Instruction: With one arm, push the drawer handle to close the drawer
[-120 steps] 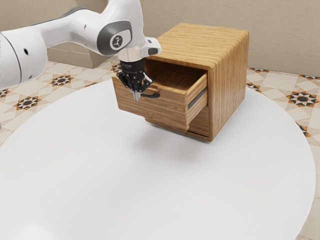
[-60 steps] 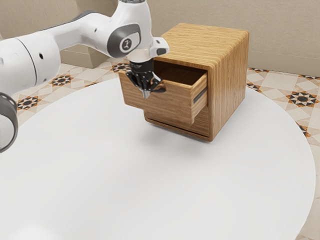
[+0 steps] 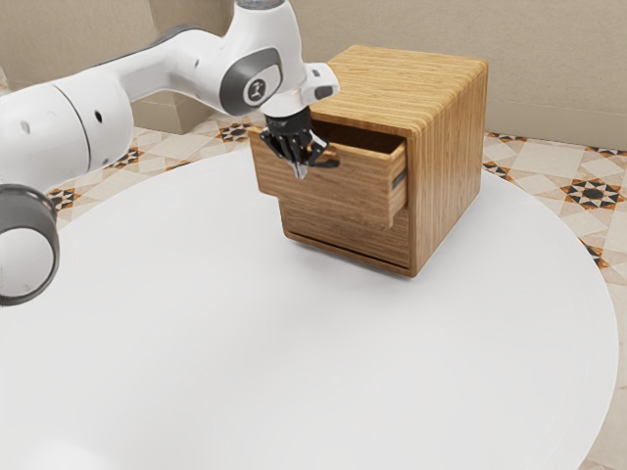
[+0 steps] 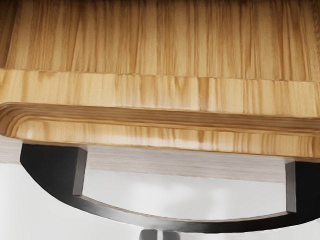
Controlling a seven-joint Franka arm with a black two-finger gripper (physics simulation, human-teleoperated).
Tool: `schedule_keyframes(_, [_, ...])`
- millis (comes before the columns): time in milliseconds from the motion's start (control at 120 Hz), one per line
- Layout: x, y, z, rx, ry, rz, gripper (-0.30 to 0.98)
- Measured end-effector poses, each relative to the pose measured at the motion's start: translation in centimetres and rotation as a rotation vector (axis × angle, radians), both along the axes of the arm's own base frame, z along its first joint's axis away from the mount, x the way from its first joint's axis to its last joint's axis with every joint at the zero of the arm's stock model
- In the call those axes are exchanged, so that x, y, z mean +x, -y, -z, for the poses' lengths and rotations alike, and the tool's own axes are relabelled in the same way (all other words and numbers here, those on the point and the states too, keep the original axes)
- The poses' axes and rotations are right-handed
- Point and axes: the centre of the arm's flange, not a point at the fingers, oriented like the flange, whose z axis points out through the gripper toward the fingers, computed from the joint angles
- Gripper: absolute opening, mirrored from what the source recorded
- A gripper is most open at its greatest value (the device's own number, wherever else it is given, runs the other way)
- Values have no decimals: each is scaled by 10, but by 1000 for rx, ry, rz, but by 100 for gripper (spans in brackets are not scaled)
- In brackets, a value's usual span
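At the exterior view's left, your arm (image 3: 186, 69) reaches toward the drawer. If it keeps its push straight into the cabinet, you should be fine; drifting up or sideways could make the tips slide along the curve and lose the push. Your gripper (image 3: 300, 172) is pointed down with its fingers (image 4: 148, 235) together, clamped on nothing, at the outer side of the handle (image 3: 327, 164). You can't be sure from here that they touch it. They sit near the middle of its bow, so an even push looks likely; well off to one end, you might skew the drawer in its slides. Too low a tip could also scrape the front, and too hard a push might shove the cabinet back on the table (image 3: 294, 372).

Now the containers. The drawer (image 3: 348, 192) is the upper one, partly out, its front standing clear of the cabinet, so you have more pushing to do. Inside the part you can see is bare wood; the deeper end is hidden. Below it, a lower panel (image 3: 333, 235) sits back in the cabinet (image 3: 448, 166), and you can't tell what lies behind that.
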Motion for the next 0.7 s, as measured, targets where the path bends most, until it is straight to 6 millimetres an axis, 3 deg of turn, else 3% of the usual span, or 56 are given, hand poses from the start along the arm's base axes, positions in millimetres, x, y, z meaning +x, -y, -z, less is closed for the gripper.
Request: schedule_keyframes(700, [28,12,3,-29,82,12,-10])
